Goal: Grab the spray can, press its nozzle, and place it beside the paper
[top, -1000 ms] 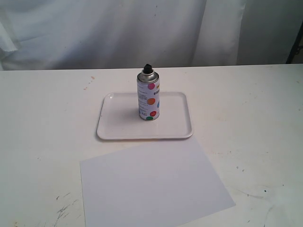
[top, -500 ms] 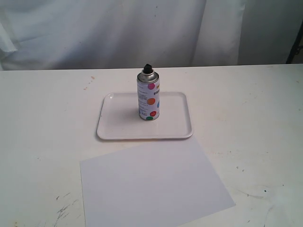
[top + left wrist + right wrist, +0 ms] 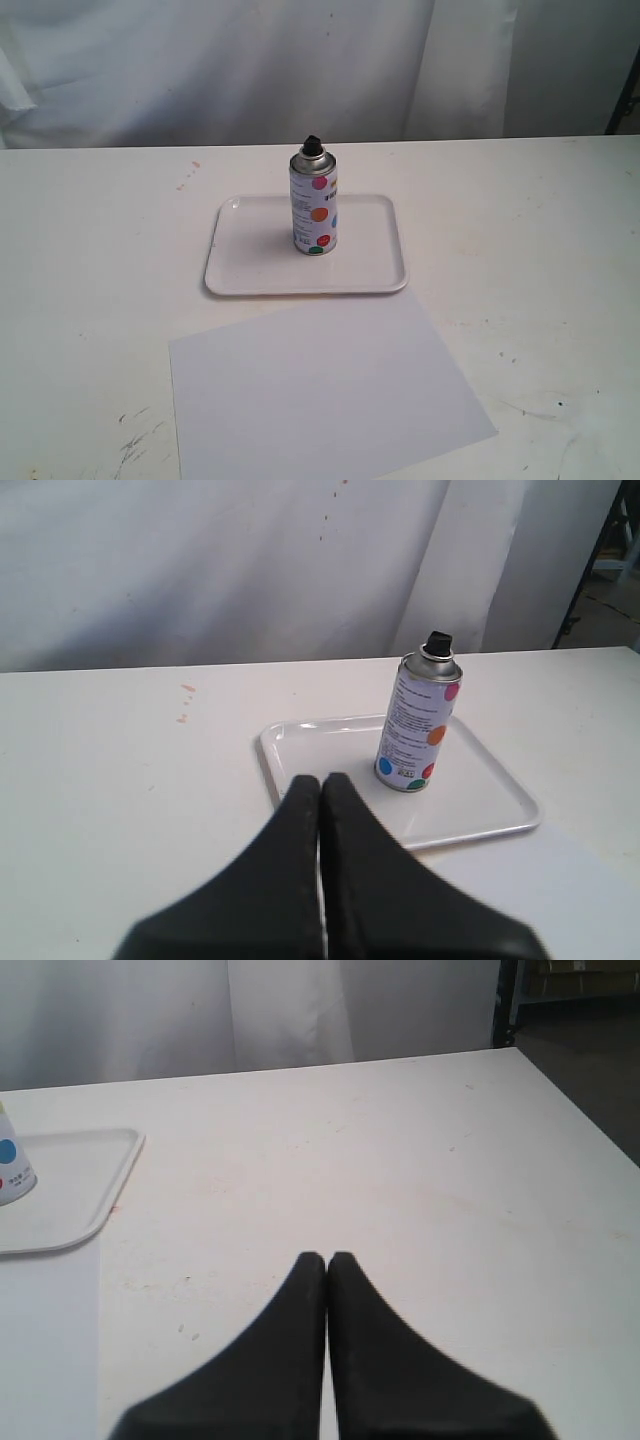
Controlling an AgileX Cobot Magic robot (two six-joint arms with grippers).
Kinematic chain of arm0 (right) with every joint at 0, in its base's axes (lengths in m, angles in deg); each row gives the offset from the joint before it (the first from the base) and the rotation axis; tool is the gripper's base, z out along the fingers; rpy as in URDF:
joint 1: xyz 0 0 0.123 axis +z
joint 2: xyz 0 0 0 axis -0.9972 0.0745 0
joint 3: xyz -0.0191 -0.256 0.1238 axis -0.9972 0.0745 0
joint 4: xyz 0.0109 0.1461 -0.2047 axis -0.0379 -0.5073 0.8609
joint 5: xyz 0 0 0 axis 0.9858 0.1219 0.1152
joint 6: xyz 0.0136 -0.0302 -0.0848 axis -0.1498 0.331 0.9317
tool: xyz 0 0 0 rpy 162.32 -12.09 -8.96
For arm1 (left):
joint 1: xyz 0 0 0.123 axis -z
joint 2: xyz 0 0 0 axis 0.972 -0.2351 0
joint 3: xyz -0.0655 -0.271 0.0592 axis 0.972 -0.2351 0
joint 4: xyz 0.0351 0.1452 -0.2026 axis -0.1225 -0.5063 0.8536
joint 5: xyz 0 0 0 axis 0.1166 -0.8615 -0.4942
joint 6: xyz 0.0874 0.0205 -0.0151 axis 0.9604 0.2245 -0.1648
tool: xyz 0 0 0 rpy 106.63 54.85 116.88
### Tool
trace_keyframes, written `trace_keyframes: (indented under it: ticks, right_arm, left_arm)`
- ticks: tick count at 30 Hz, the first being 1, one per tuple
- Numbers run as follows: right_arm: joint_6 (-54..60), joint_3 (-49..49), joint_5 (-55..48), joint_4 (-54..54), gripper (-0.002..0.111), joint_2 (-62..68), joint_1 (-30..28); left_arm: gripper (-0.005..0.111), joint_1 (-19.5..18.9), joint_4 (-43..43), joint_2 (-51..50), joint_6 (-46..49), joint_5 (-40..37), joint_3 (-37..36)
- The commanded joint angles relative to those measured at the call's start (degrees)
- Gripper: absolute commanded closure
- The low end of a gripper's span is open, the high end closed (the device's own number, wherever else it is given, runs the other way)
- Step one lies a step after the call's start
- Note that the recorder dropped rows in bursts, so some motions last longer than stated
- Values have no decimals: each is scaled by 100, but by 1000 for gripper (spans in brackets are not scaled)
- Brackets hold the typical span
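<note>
The spray can stands upright on a white raised-rim tray, its black nozzle on top. The paper lies flat on the table in front of the tray. Neither gripper shows in the exterior view. In the left wrist view my left gripper is shut and empty, short of the can and the nozzle. In the right wrist view my right gripper is shut and empty over bare table, well to the right of the tray; only an edge of the can shows there.
A white curtain hangs behind the table's far edge. Dark scuff marks sit on the table near the paper's left corner. A dark stand is at the far right, past the table.
</note>
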Motion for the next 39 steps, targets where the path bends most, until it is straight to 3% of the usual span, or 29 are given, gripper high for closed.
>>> trace_keyframes:
  ticks: [1,7,12,27,30,36,39]
  right_arm:
    - [-19,22,74,19,108,-19,-28]
    - [-19,22,74,19,108,-19,-28]
    - [-19,22,74,19,108,-19,-28]
    - [-19,22,74,19,108,-19,-28]
    - [-19,22,74,19,108,-19,-28]
    - [-19,22,74,19,108,-19,-28]
    - [-19,22,74,19,108,-19,-28]
  left_arm:
    - [107,-102,-198,248,329,32,-10]
    - [107,-1261,-485,1193,452,-12,-10]
    - [107,-1842,-640,1759,452,-12,-10]
    - [107,-1901,-936,2067,366,-141,-111]
    - [107,-1901,-1772,2423,-605,-154,-433]
    - [107,-1901,-5314,2965,-4641,-639,-938]
    - [107,-1901,-5875,3125,-5215,-818,-1064]
